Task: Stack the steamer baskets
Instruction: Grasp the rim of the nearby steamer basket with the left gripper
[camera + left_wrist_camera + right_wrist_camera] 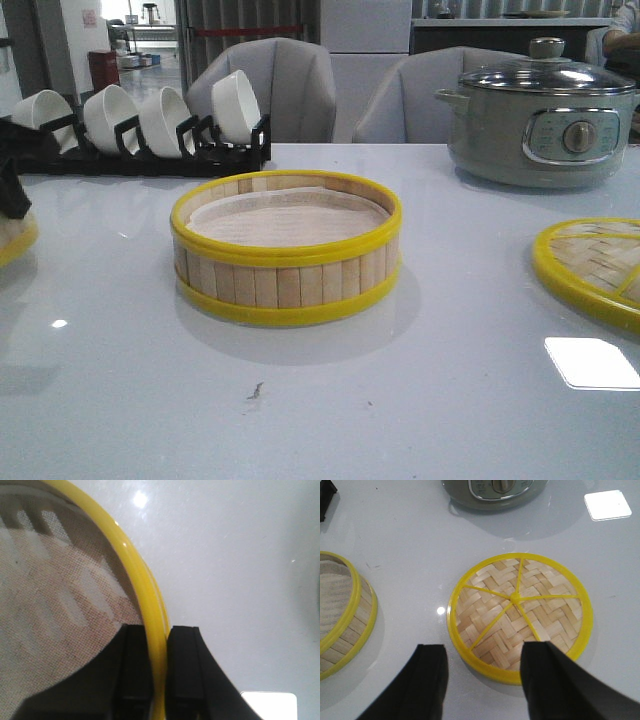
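The left gripper (159, 680) clamps the yellow rim of one steamer basket (12, 240) at the table's nine o'clock edge; lift it level and centre it over the middle basket (286, 250). The right gripper (482, 680) hangs wide open above the woven lid (520, 615) at three o'clock. The bowl rack (140, 140) crowds eleven o'clock; open table toward six.

Left pincer (160, 675) clamped on a rim, right pincer (482, 680) spread wide
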### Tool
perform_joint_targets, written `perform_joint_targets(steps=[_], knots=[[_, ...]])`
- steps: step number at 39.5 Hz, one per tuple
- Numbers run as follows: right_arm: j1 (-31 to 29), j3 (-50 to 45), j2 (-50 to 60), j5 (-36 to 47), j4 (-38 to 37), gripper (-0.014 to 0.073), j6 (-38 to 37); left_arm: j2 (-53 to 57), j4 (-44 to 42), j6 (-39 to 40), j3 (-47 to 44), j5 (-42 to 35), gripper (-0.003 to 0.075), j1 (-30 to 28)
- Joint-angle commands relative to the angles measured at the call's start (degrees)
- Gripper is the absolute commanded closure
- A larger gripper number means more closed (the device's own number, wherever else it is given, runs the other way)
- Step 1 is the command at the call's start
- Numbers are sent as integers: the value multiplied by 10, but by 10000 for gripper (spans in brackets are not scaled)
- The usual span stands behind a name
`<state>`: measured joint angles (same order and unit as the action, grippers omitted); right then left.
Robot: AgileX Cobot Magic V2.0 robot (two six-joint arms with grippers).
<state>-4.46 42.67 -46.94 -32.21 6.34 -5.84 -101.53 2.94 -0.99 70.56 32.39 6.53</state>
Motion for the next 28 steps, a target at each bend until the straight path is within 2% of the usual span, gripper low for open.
perform_joint_targets(steps=[1,11,20,28], knots=[[-1,20,3,48,5,150,3,51,0,0,64,5,636,22],[-1,20,3,49,5,150,3,57,0,0,166,66,636,132],[-1,20,3,49,5,150,3,39,0,0,196,52,635,267],[-1,20,3,48,5,150,3,-13,0,0,231,25,635,340]])
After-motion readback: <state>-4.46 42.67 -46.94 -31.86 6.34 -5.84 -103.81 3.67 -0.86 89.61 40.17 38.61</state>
